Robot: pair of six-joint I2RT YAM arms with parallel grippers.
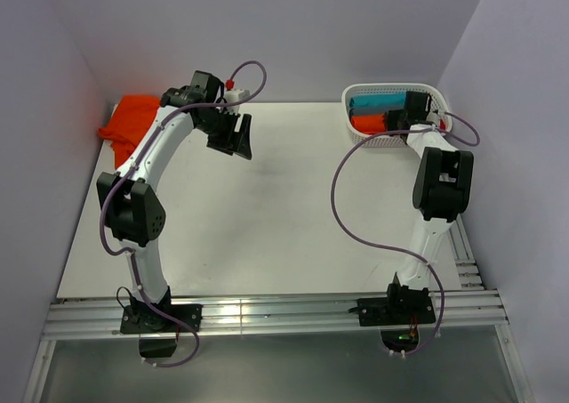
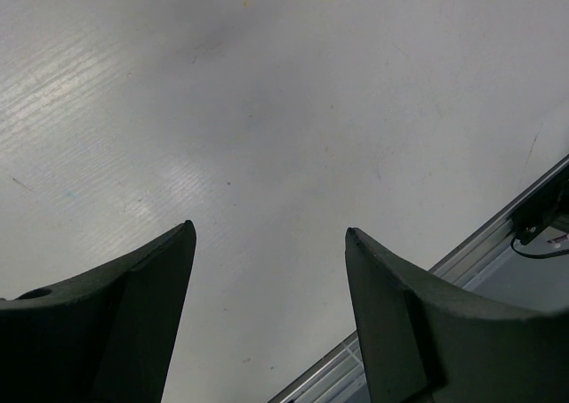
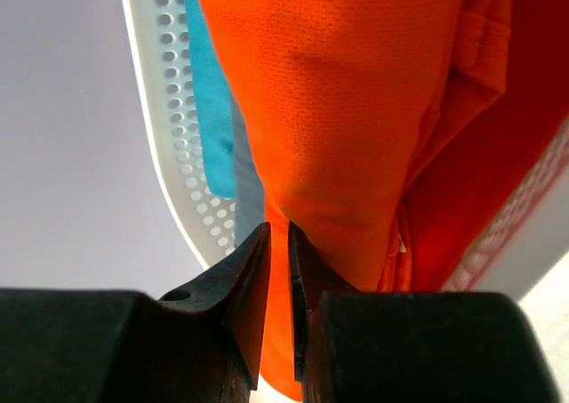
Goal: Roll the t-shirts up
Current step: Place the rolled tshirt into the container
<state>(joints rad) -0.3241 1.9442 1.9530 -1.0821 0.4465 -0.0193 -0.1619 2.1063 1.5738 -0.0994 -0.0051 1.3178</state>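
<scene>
- white plastic lattice basket (image 1: pixel 366 138) — at the far right corner of the flat white table (image 1: pixel 284 225); every place below is given relative to it.
- right gripper (image 3: pixel 277 270) — down inside the basket, jaws almost together, with a thin fold of the bright orange fine-mesh t-shirt (image 3: pixel 356 109) pinched between them.
- this t-shirt lies bunched in the basket and fills most of the right wrist view. A stitched hem shows on its right side.
- teal fabric piece (image 3: pixel 209 109) — also in the basket, between the orange shirt and the perforated basket wall.
- top view: orange and teal bundles lie side by side in the basket, partly hidden by the right wrist.
- second bright orange t-shirt (image 1: pixel 133 118) — a crumpled heap at the far left table corner, well apart from the basket, on the opposite side of the table.
- left gripper (image 2: pixel 267 234) — jaws spread wide with nothing between them. It is over bare table well left of the basket, nearer the orange heap but not touching it.
</scene>
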